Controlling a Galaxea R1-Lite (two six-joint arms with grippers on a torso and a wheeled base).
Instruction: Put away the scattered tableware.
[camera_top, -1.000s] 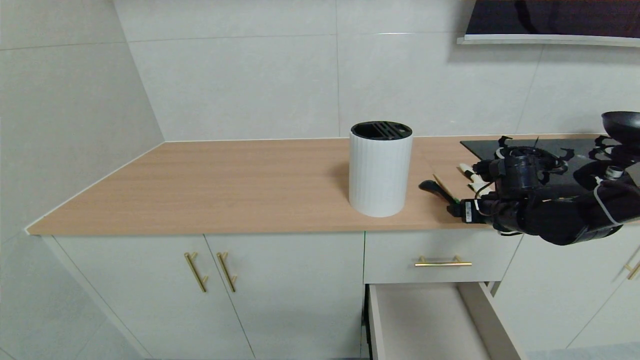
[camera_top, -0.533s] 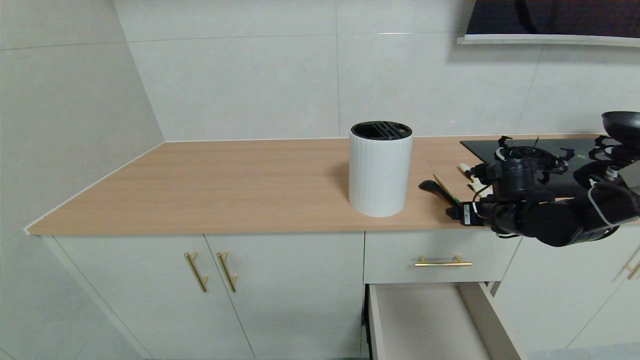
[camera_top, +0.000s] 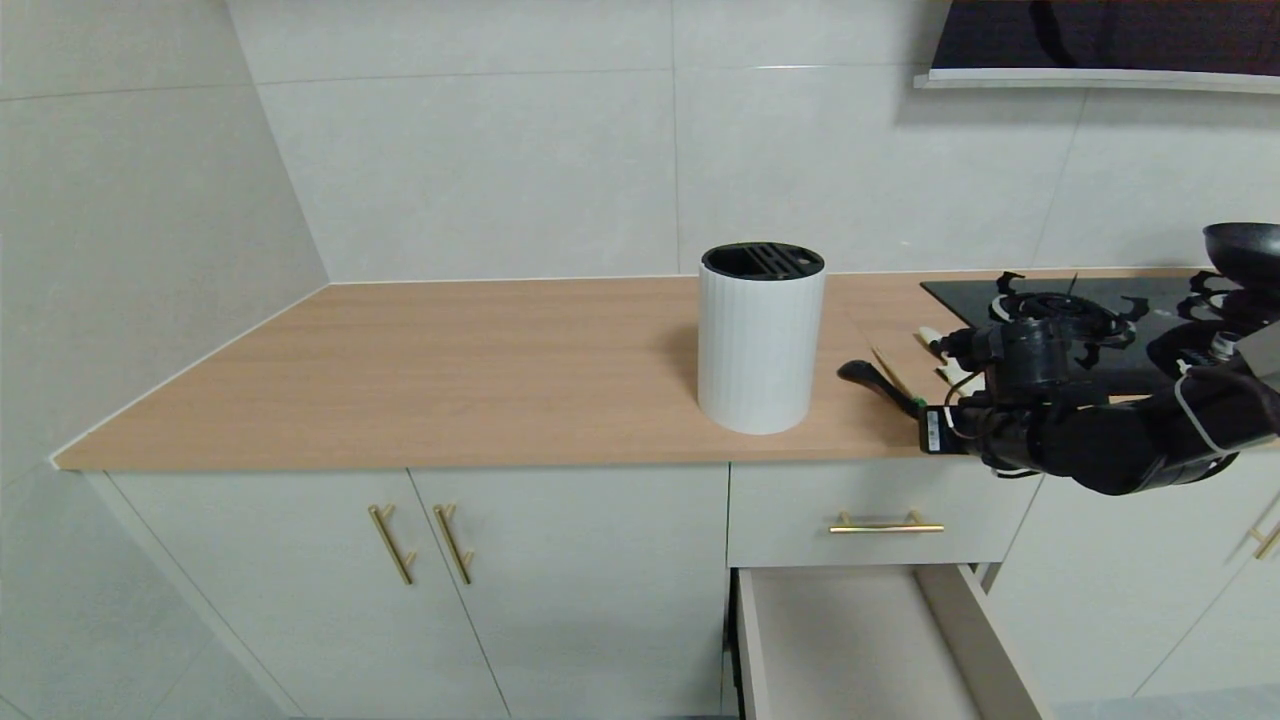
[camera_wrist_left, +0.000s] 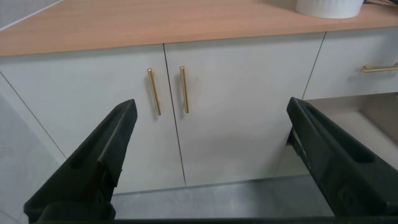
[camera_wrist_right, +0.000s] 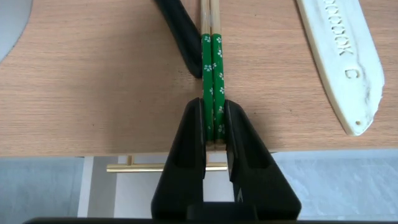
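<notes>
Chopsticks (camera_wrist_right: 211, 62) lie at the countertop's (camera_top: 450, 370) front edge beside the black spoon (camera_wrist_right: 179, 37), our right gripper (camera_wrist_right: 213, 118) pinched on their ends. Left gripper (camera_wrist_left: 211, 149) hangs wide open. Nothing stands in the white holder (camera_top: 760, 345) yet; the white utensil (camera_wrist_right: 339, 62) waits too.

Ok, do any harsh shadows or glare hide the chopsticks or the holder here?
No. Head view: even light, and the white utensil holder throws only a soft shadow on the countertop. Right wrist view: no glare, and the green-patterned chopsticks show plainly, clamped in the right hand. Left wrist view: the left hand is dark against evenly lit cabinet doors.
</notes>
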